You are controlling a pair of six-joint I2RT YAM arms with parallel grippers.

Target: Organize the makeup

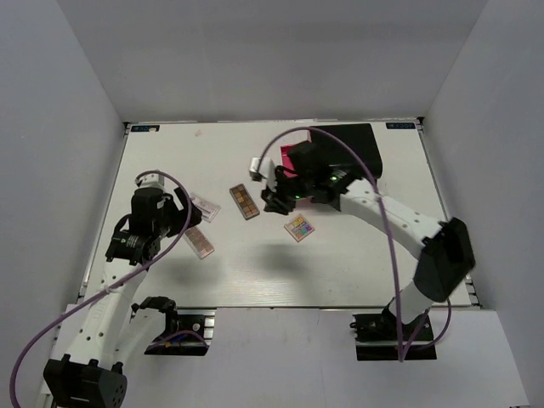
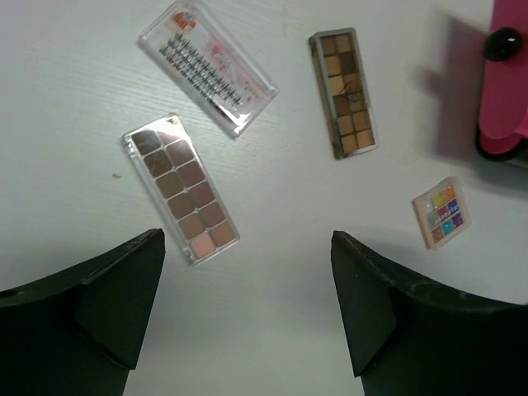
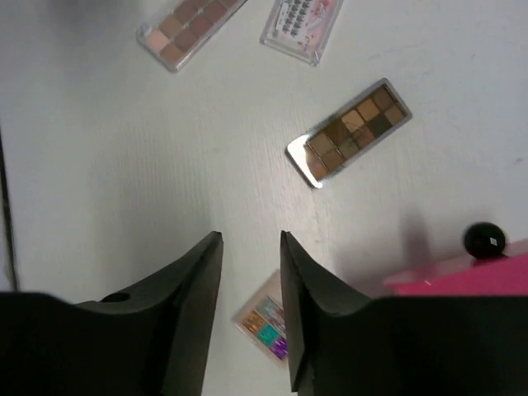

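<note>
White tabletop [image 1: 255, 272] beneath your two arms: the left gripper [image 2: 247, 239] hovers spread wide and empty near the pink-brown palette [image 2: 181, 188]; farther out, the right gripper [image 3: 252, 239] points down, fingers nearly together, gripping nothing, above the square pastel palette [image 3: 266, 323]

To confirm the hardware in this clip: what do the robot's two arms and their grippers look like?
The left arm and right arm have white links, black joints and black base mounts. A purple cable loops along each one. The left gripper and right gripper each have two black, wedge-shaped fingers that taper towards the tips. No markings are legible.
</note>
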